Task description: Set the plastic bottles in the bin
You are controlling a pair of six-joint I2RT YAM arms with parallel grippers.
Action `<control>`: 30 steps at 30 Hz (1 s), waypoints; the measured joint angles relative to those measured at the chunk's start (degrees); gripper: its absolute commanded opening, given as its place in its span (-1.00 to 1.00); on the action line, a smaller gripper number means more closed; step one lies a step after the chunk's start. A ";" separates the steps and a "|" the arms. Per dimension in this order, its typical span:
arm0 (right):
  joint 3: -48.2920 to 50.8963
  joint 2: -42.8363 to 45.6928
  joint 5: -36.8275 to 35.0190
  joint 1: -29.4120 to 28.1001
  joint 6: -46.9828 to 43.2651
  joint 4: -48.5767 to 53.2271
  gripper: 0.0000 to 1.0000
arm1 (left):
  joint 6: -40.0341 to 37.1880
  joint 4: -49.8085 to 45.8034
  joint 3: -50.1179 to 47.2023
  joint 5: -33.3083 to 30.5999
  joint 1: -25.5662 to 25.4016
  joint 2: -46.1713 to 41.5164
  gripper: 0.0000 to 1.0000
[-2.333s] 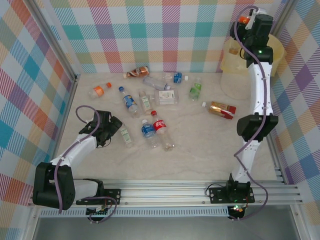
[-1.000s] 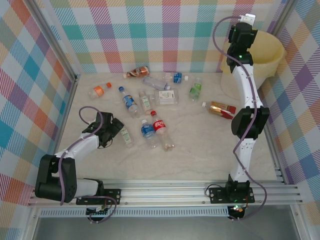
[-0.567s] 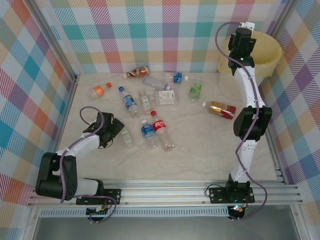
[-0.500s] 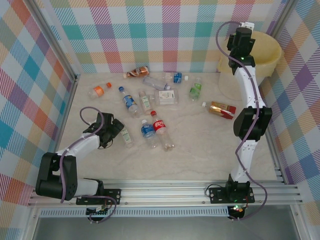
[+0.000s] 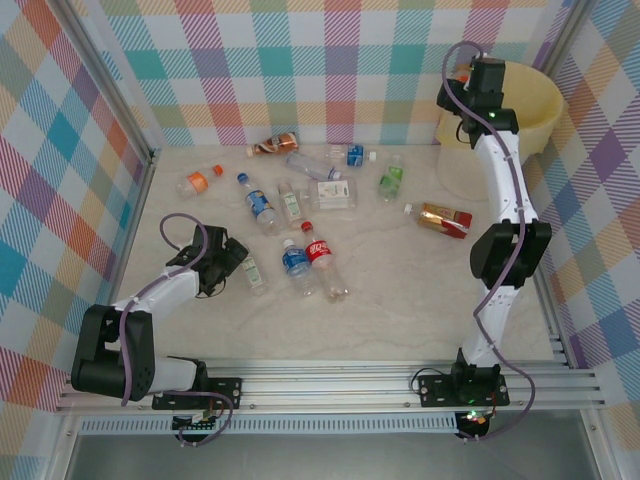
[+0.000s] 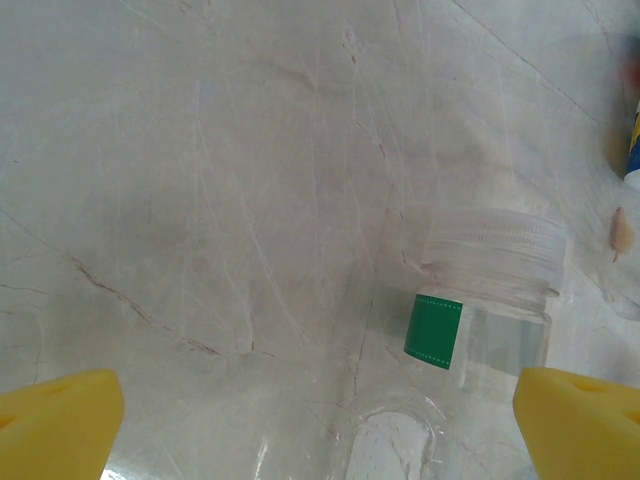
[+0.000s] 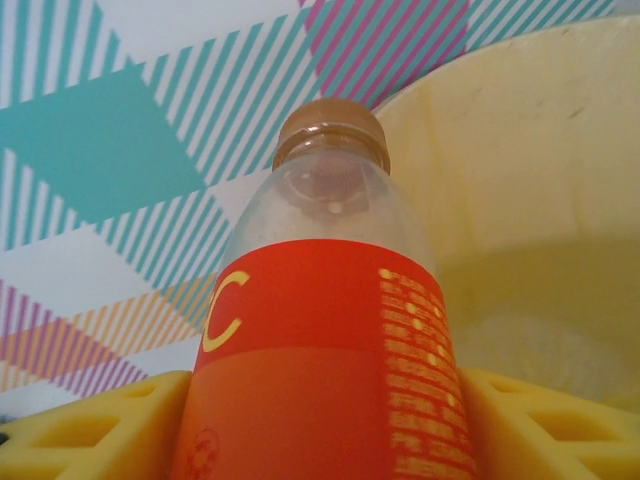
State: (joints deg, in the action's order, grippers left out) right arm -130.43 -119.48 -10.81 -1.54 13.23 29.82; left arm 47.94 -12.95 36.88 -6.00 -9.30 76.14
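Observation:
My right gripper [image 5: 468, 78] is raised at the left rim of the bin [image 5: 532, 98], a big pale yellow bucket at the back right. It is shut on an orange-labelled bottle [image 7: 320, 330] with a brown cap that points up beside the bin's inner wall [image 7: 540, 150]. Both yellow pads [image 7: 545, 425] press on the label. My left gripper [image 5: 232, 258] is low on the table, wide open, astride a clear bottle [image 6: 490, 300] with a white cap and a green label. Several more plastic bottles [image 5: 322, 255] lie scattered across the middle and back of the table.
A brown-and-red bottle [image 5: 445, 217] lies closest to the bin's foot. Checked walls close the table on the left, back and right. A metal rail [image 5: 330, 385] runs along the near edge by the arm bases.
The right wrist has come down and leftward at the bin's rim with the orange-labelled bottle. The left arm has stayed over the green-labelled bottle.

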 measured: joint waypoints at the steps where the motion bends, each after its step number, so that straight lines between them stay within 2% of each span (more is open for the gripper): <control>1: 0.15 0.15 0.39 0.00 0.35 0.07 0.45 | 0.00 0.00 0.00 0.00 0.00 0.00 1.00; 4: 0.37 0.37 0.55 0.02 1.18 0.55 0.45 | 0.00 0.00 0.00 0.02 0.00 0.00 1.00; 9: -2.45 -0.39 -1.38 0.13 2.29 4.20 0.17 | 0.00 0.00 0.00 0.02 0.00 0.00 1.00; 14: -10.71 -4.13 -3.56 2.10 2.69 7.06 0.17 | 0.00 0.00 0.00 0.00 0.00 0.00 1.00; 20: -13.60 -7.37 -4.96 4.59 3.74 8.74 0.18 | 0.00 0.00 0.00 0.00 0.00 0.04 1.00; 30: -21.00 -13.88 0.83 7.15 4.94 12.31 0.18 | -0.22 -0.07 0.00 0.00 0.00 0.87 1.00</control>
State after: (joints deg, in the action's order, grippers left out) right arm -151.44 -133.36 -9.98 5.61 18.17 42.13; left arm 47.72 -13.02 36.88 -6.00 -9.30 77.01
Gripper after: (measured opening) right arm 0.595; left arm 0.999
